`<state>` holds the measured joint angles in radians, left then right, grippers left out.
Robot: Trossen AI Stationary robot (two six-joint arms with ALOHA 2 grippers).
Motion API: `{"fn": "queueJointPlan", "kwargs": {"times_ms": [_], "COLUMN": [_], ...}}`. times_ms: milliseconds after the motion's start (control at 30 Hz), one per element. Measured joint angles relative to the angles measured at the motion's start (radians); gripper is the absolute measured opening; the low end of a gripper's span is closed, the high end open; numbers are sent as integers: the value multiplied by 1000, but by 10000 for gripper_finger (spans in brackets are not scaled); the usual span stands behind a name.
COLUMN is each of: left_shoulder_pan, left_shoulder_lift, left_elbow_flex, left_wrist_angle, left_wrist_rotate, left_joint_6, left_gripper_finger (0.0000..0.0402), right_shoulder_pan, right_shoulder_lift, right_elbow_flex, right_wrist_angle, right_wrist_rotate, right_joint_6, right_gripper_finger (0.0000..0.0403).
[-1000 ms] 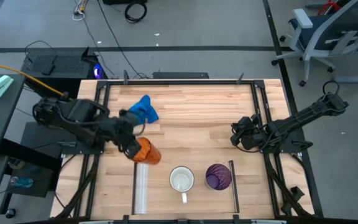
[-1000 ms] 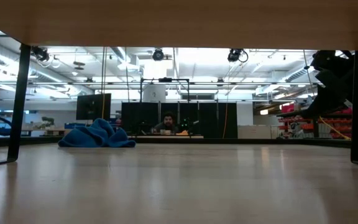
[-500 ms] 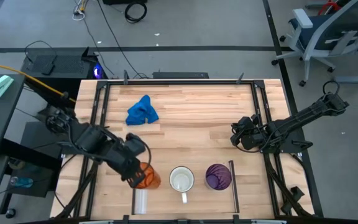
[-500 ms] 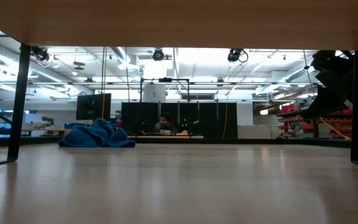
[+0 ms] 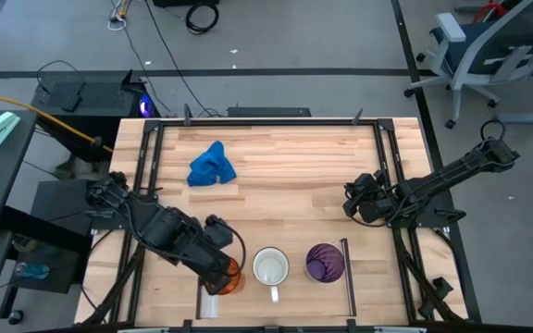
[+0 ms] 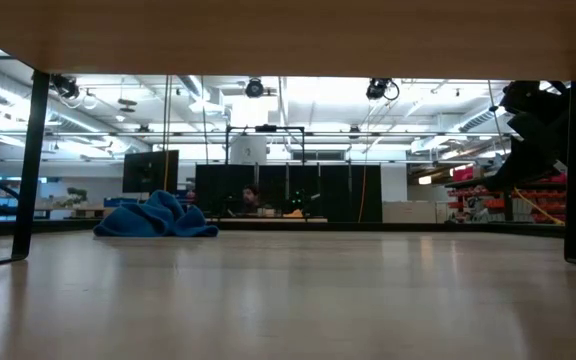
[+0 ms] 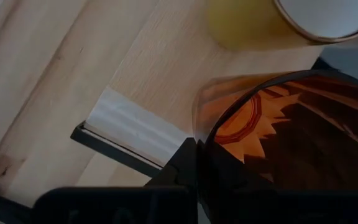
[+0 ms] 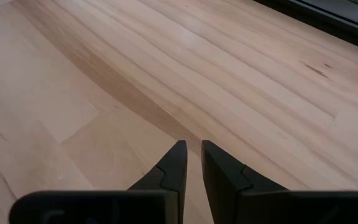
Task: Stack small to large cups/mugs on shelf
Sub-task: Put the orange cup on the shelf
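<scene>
Three vessels are gathered in a row on the shelf [image 5: 290, 287] at the near edge of the table [image 5: 285, 176]: the orange cup [image 5: 229, 275] beside the silver rail [image 5: 210, 301], the white mug [image 5: 270, 267] in the middle, and the purple tumbler [image 5: 324, 263] just inside the thin dark rail [image 5: 348, 276]. The orange cup is gripped by the left claw [image 5: 220, 273], whose fingers are clamped on its wall; in the left wrist view the cup [image 7: 284, 137] fills the space ahead of the claw, with the mug [image 7: 272, 22] just beyond it and the silver rail [image 7: 135, 127] close alongside. Whether the cup's base already rests on the wood cannot be told.

The step in hand is judged to be the placing of the smallest vessel at the silver-rail end of the row, so that the sizes rise toward the tumbler. The next move calls for the cup to be set fully down and upright, clear of the rail and not knocked against the mug, then for the fingers to be parted and drawn away without the light cup being tipped.

The right claw [image 5: 354, 199] waits over bare table near the right edge, its fingers [image 8: 173, 165] nearly together and holding nothing. A blue cloth [image 5: 211, 165] lies well apart, toward the far left.
</scene>
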<state>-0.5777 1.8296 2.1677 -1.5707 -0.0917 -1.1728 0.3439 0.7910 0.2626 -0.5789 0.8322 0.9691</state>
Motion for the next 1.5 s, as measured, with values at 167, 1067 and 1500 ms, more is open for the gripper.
{"fn": "queueJointPlan", "kwargs": {"times_ms": [167, 1067, 1500], "left_shoulder_pan": [3, 12, 27], "left_shoulder_lift": [20, 24, 24], "left_elbow_flex": [0, -82, -81], "left_wrist_angle": [0, 1, 0], "left_wrist_rotate": [0, 23, 15], "left_joint_6": [37, 123, 107], "left_gripper_finger": [13, 13, 13], "right_shoulder_pan": [0, 0, 0], "right_shoulder_lift": [0, 0, 0], "right_elbow_flex": [0, 0, 0], "right_wrist_angle": [0, 0, 0], "right_wrist_rotate": [0, 0, -1], "right_joint_6": [0, 0, 0], "right_gripper_finger": [55, 55, 55]}}
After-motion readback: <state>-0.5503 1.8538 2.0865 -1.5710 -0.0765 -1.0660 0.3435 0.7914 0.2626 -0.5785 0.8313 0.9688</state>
